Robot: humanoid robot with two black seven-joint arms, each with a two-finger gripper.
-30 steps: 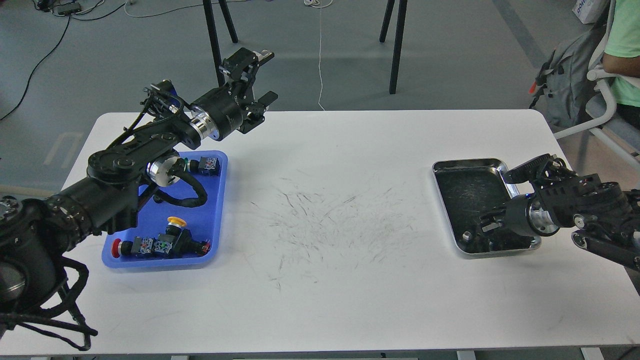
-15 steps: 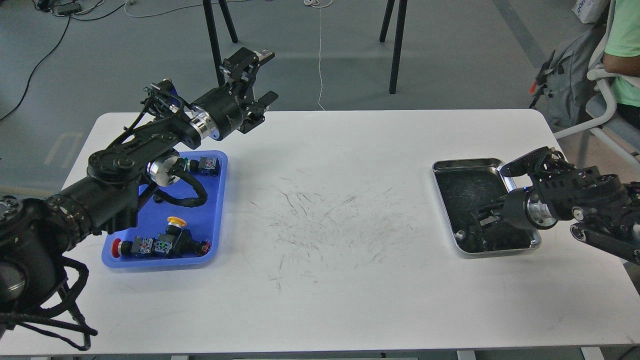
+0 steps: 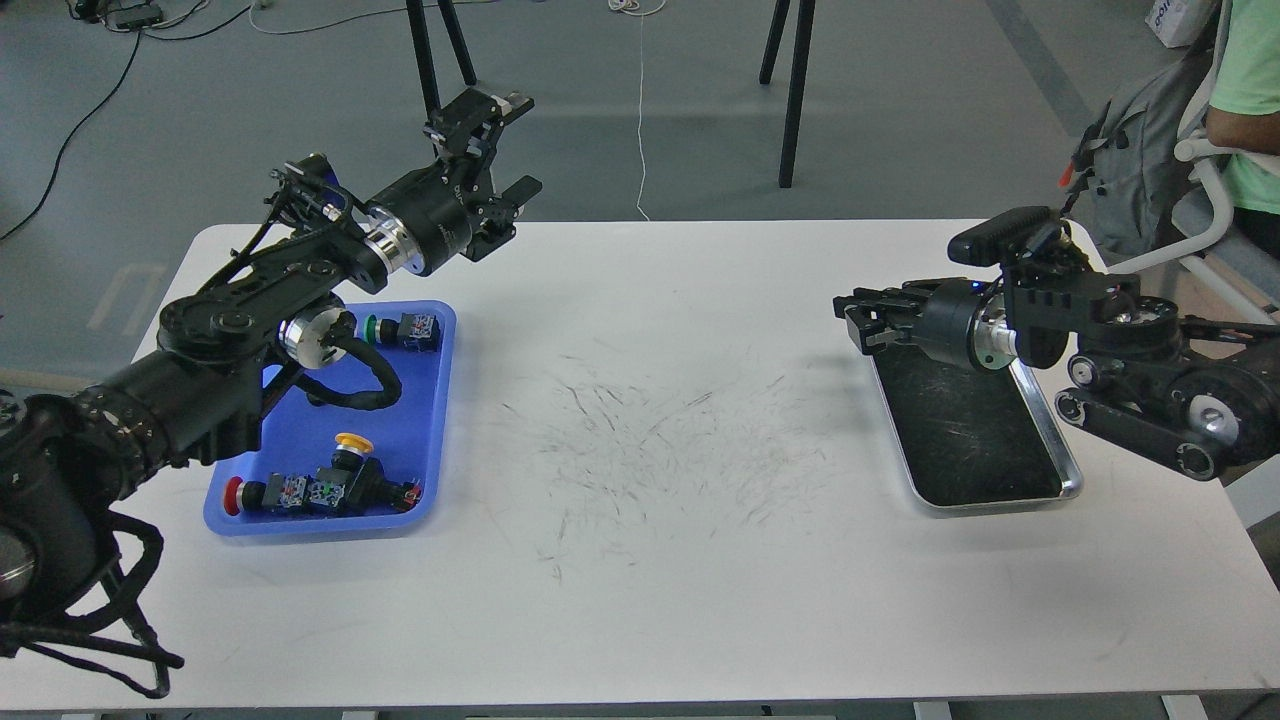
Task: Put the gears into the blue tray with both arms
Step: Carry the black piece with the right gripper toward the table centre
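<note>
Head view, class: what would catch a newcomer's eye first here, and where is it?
The bright blue tray at the table's left, holding colour-capped push-button switches, stands out most. Opposite, the silver metal tray with its dark scratched bottom lies at the right, the right gripper raised over its far end. The left gripper hangs high beyond the blue tray.
</note>
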